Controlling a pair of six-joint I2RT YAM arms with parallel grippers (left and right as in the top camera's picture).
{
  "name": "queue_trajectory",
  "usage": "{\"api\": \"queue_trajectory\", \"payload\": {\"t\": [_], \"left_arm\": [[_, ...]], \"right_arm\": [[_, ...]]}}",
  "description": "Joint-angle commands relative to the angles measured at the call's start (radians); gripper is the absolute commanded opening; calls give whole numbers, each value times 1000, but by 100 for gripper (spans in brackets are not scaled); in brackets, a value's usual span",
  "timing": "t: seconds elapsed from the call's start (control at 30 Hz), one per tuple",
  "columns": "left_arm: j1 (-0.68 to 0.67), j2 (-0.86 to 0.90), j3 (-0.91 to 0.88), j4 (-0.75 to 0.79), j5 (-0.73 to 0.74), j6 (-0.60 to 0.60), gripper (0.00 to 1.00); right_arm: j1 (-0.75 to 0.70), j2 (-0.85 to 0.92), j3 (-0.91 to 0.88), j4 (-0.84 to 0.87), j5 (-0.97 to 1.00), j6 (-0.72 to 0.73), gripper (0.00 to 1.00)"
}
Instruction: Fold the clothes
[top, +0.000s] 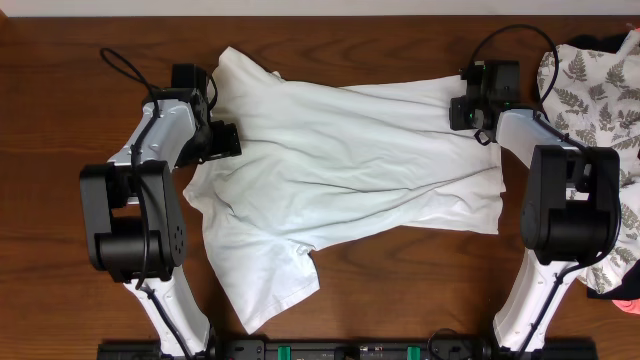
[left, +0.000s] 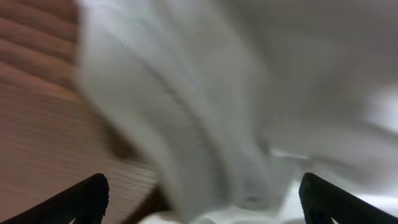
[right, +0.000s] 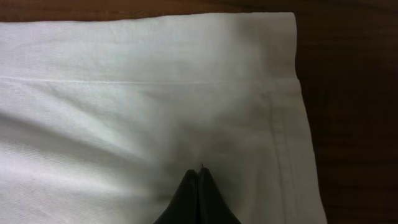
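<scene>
overhead: bright, even light from above; sharp; soft shadows on table (top: 60, 90) | left wrist: dimmer, heavy blur, shirt (left: 249, 93) folds smeared, nothing in focus | right wrist: sharp, weave visible, grey shadow low centre, table dark at right edge

The left arm stands bent at the elbow, its wrist leaning inward. The left gripper (top: 212, 108) holds its two black fingers (left: 87, 199) spread wide apart. The right arm stretches toward the far side. The right gripper (top: 478, 108) points downward, its fingers (right: 200, 196) pressed together into a single narrow tip.
</scene>
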Motion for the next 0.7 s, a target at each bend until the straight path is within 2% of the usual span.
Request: {"api": "queue_trajectory", "payload": {"t": [0.0, 0.23, 0.5, 0.6, 0.67], "left_arm": [[16, 9, -6, 2, -93, -14, 98], [84, 9, -6, 2, -94, -61, 98], [177, 17, -6, 2, -93, -63, 98], [200, 16, -6, 11, -93, -63, 98], [208, 13, -4, 17, -93, -63, 98]], "right_arm": [[3, 18, -8, -22, 14, 12, 2], [3, 18, -8, -22, 14, 12, 2], [3, 18, -8, -22, 14, 12, 3], [3, 18, -8, -22, 14, 12, 10], [3, 18, -8, -22, 14, 12, 12]]}}
